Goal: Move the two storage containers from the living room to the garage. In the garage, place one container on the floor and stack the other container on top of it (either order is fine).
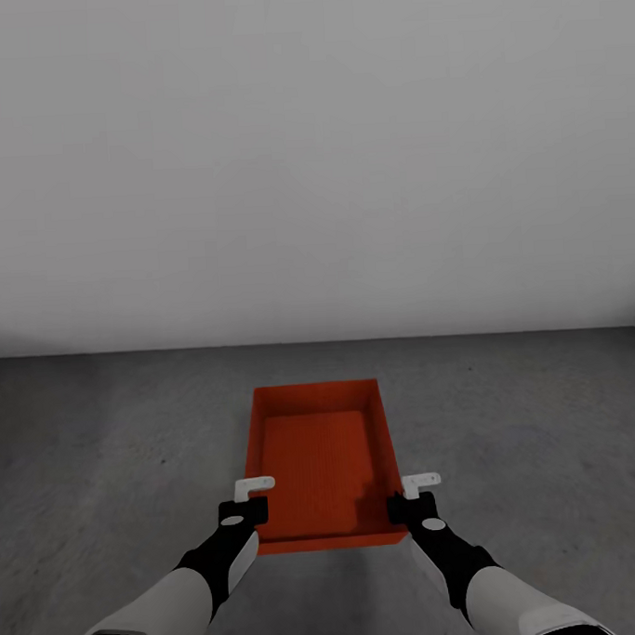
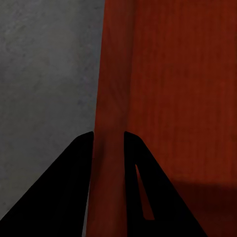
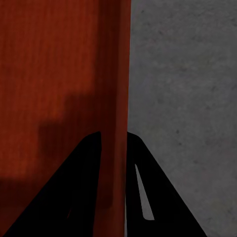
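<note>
The head view looks forward and down from above. Each wrist view sits close along one wall of the storage container [image 1: 323, 457], sharing it with the head view.

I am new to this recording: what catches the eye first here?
An orange-red storage container held above the dark grey concrete floor, before a plain white wall. The left tool and right tool each straddle a side wall near its front corners.
</note>
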Robot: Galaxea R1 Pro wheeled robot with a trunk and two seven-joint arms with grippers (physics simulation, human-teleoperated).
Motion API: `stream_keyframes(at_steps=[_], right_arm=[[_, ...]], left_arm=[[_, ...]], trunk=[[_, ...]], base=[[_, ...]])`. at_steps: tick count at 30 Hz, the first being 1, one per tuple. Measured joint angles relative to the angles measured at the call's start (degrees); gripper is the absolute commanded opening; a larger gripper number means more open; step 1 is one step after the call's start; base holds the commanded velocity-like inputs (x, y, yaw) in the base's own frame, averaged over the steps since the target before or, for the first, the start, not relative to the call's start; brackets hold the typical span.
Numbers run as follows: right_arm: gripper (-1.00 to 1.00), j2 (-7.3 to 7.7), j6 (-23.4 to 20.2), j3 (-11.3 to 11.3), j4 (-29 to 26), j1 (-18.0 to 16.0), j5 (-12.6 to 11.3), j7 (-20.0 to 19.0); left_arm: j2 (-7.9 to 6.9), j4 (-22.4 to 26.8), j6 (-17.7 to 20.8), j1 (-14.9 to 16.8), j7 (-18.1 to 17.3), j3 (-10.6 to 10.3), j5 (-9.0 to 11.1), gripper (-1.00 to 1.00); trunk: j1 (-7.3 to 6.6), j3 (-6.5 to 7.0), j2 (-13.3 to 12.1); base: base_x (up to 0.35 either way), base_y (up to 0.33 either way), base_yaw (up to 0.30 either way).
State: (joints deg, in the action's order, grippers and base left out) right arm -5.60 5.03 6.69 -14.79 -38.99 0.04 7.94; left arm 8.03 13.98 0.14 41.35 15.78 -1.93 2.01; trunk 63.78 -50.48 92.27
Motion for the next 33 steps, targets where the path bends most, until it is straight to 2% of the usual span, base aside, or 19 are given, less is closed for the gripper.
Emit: stream_keyframes(at_steps=[5, 9, 33], right_arm=[[-1.00, 0.00, -0.08, -0.05, 0.00, 0.00, 0.05, -0.01], [-1.00, -0.01, 0.00, -0.09, -0.03, -0.01, 0.10, -0.02], [-1.00, -0.01, -0.15, -0.04, 0.00, 0.00, 0.05, 0.00]], left_arm=[[0.01, 0.00, 0.07, 0.00, 0.00, 0.02, -0.01, -1.00], [0.00, 0.09, 0.06, 0.00, 0.00, -0.01, -0.01, -1.00], [0.00, -0.01, 0.13, 0.00, 0.00, 0.03, 0.01, -1.00]], trunk=[[1.10, -0.90, 2.01], [1.10, -0.90, 2.02], [6.37, -5.21, 11.63]], base=[[0.000, 0.000, 0.000], [0.000, 0.000, 0.000], [0.000, 0.000, 0.000]])
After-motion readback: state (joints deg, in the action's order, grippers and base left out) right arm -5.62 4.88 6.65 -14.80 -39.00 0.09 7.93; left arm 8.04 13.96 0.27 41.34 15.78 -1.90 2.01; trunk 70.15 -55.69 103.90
